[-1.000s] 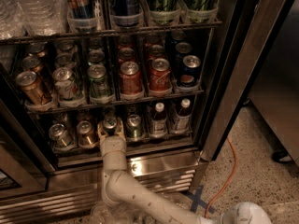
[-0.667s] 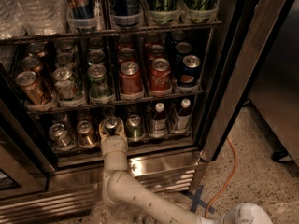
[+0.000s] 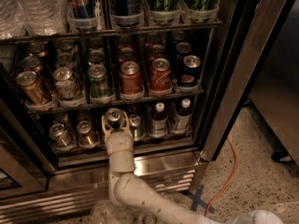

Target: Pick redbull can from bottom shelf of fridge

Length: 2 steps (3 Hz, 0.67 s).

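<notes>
The fridge (image 3: 219,92) stands open, with dark wire racks and a steel grille at its base. On the bottom shelf, my gripper (image 3: 114,120) reaches in from below on the white arm (image 3: 122,171). Its two fingers flank a slim can with a silver pull-tab top, the redbull can (image 3: 114,115), and are shut on it. The can sits slightly higher than its neighbours. Its body is mostly hidden by the fingers.
Other slim cans (image 3: 60,135) (image 3: 135,125) and two small bottles (image 3: 159,118) share the bottom shelf. Cola and other cans (image 3: 160,73) fill the rack just above. The steel door frame (image 3: 243,69) stands to the right. An orange cable (image 3: 230,171) lies on the floor.
The gripper and the can between its fingers have shifted slightly up and to the right on the bottom shelf. Everything else is unchanged.
</notes>
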### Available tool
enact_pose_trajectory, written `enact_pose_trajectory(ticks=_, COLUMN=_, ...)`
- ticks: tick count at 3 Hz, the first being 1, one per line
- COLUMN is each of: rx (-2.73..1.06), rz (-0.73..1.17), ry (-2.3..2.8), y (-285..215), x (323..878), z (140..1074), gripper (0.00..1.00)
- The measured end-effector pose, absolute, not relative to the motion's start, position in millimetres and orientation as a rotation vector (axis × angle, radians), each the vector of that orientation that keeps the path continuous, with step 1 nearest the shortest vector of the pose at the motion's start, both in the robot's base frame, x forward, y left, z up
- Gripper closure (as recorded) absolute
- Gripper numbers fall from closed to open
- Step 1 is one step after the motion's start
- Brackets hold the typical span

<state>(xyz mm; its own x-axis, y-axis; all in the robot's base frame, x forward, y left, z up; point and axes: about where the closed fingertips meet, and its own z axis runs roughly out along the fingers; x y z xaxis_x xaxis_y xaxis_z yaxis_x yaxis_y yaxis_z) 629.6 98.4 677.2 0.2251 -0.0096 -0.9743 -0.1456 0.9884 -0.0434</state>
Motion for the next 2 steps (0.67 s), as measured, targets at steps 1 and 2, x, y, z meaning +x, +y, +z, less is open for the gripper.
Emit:
enact_pose_trajectory(ticks=1, rx=-0.175, rz=0.241, ry=1.269, y=92.0, x=592.5, z=709.1, gripper=1.00)
enact_pose_trajectory(ticks=2, rx=-0.258, rz=0.407, ry=1.257, y=85.1, x=549.5, z=719.6, gripper=1.00)
